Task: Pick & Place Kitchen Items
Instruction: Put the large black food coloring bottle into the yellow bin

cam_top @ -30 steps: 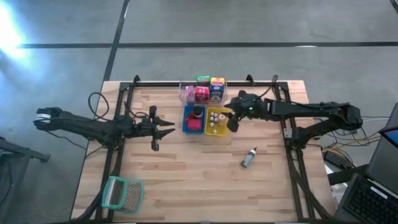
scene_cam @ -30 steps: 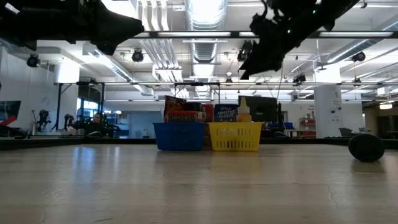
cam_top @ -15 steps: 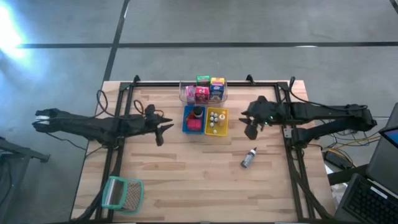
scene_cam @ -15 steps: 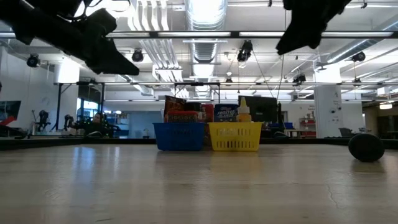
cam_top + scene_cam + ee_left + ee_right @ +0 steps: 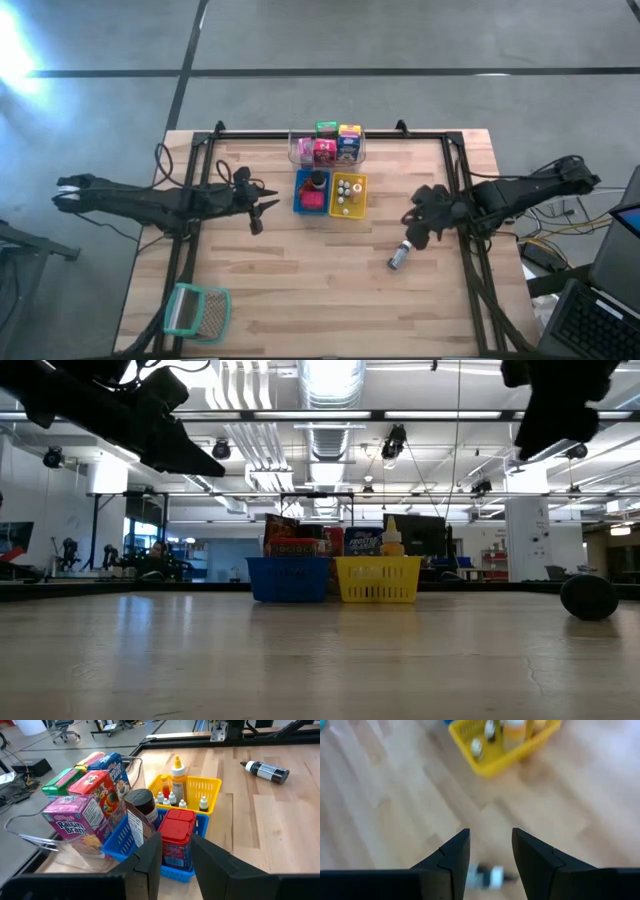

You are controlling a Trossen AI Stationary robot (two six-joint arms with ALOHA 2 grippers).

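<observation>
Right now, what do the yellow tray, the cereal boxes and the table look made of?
Yellow tray: likely moulded plastic; slotted lattice walls, even bright colour, slight sheen.
Cereal boxes: printed cardboard by the look; flat faces, sharp folded edges, glossy print.
Table: wood planks, visible grain and seams, pale satin finish.

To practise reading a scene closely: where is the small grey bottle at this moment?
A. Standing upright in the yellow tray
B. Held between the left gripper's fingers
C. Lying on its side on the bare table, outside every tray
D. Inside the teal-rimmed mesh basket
C: the small grey bottle lies flat on the wooden table, apart from the yellow tray, with the open right gripper well above it and nothing between its fingers.
</observation>
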